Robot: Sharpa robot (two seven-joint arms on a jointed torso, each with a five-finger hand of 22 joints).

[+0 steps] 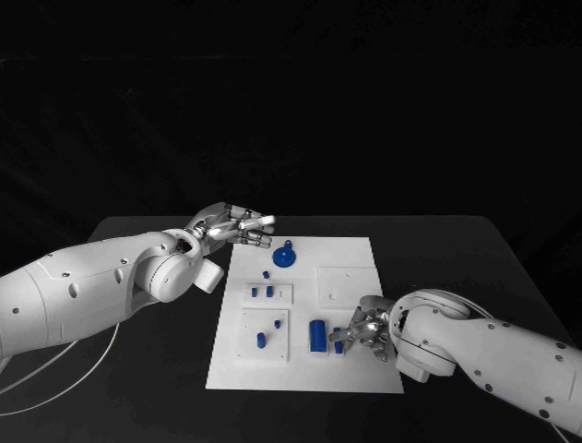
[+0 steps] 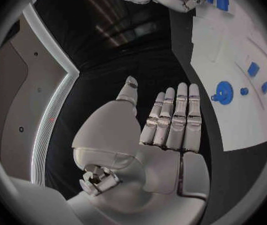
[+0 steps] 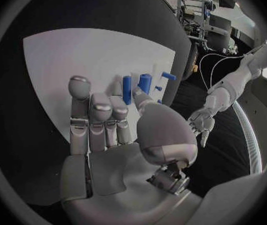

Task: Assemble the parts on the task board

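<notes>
Left hand: empty, fingers extended, above the upper left corner of the task board.
Right hand: empty, fingers apart, at the board's lower right, just beside the upright blue cylinder.
Round blue part: upper centre of the board.
Risk: a sideways approach could topple the cylinder or scatter the small neighbouring parts.
Risk: pressure may slide the board across the tabletop.

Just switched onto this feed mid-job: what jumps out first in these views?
The white task board stands out on the black table, dotted with small blue parts; one is a round blue part near the board's far left corner. The left hand hovers open by that corner, holding nothing. The right hand is over the board's near right side, its fingers beside a blue cylinder.
</notes>
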